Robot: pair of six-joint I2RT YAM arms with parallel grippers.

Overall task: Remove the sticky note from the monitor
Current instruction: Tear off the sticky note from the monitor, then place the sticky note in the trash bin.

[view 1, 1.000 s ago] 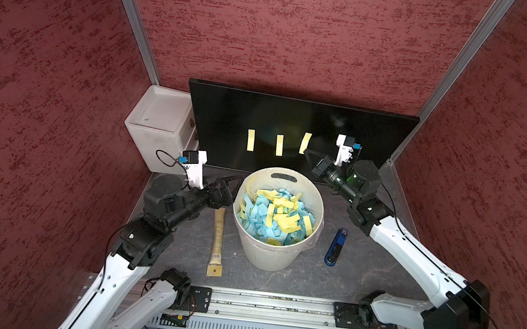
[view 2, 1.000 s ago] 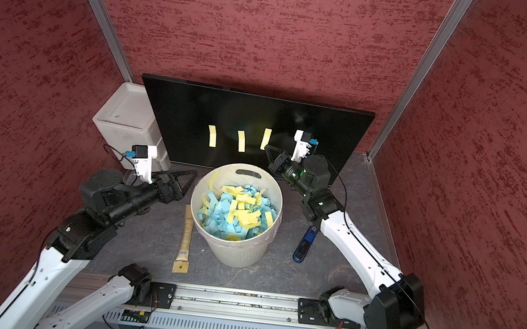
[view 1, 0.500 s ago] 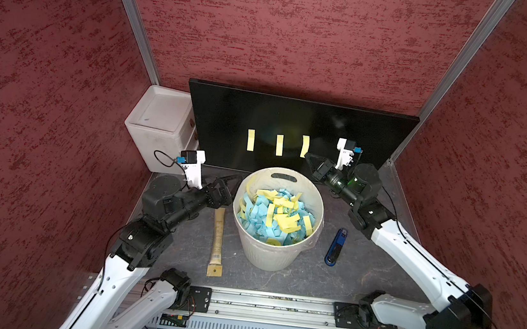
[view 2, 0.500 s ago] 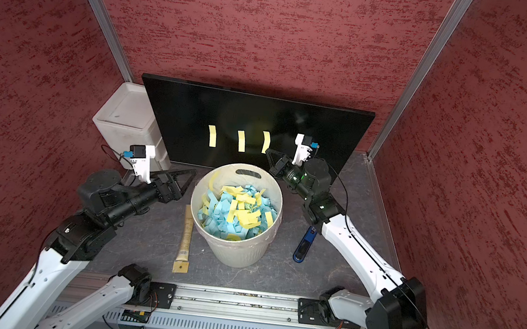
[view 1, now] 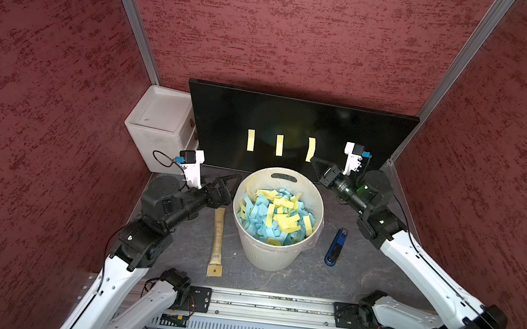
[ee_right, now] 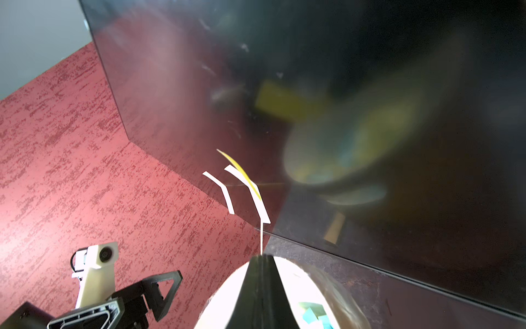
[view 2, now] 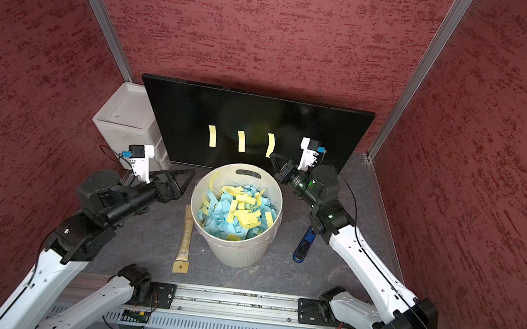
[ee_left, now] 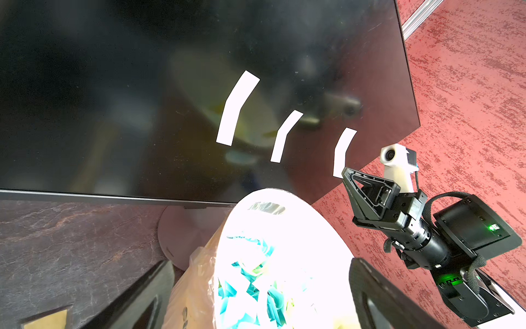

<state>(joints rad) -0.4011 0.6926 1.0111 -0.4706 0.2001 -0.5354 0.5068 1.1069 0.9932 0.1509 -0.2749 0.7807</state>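
Two yellow sticky notes [view 1: 279, 145] sit on your monitor [view 1: 294, 112], a third is off; your right hand [view 1: 313, 160] pinches that one by its tail, and your left hand [view 1: 232, 188] gapes empty.

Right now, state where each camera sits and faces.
Both top views: high at the front, looking down at the flat black glossy monitor and round white plastic bin; both arms show.
Left wrist: on the left arm, facing the monitor; its open left gripper shows.
Right wrist: on the right arm, facing the monitor; right gripper shut on a yellow paper sticky note.
Shared: all show monitor and bin.
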